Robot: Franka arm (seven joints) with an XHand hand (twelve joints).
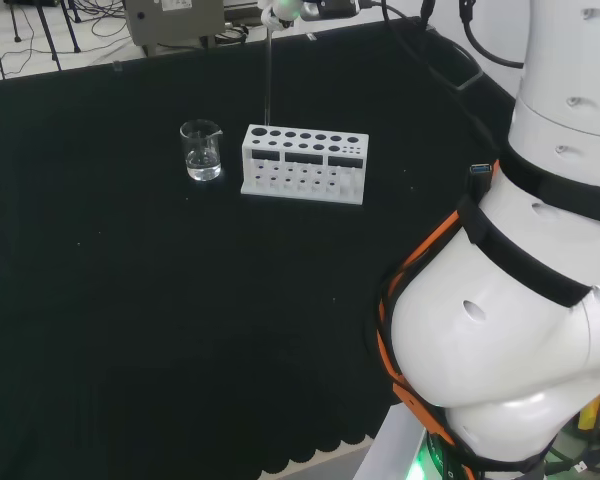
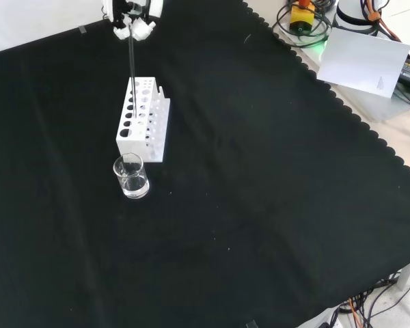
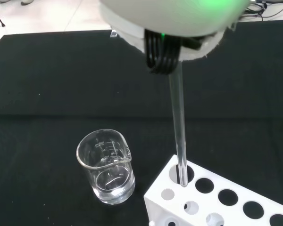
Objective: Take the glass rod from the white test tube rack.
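Pinching the top of the glass rod [image 3: 179, 127], the hand [image 2: 132, 22] hangs above the white test tube rack [image 1: 304, 163], fingers closed on the rod's upper end. The rod stands upright with its lower tip just above a corner hole at the rack's end nearest the beaker [image 3: 107, 172]. Lift straight up along the rod's axis now that the tip has cleared the hole, so you neither tip the rack nor swing toward the beaker.

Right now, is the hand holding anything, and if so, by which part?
Yes: the hand grips the glass rod by its upper end. The rod's lower tip hangs just above an end hole of the white test tube rack.
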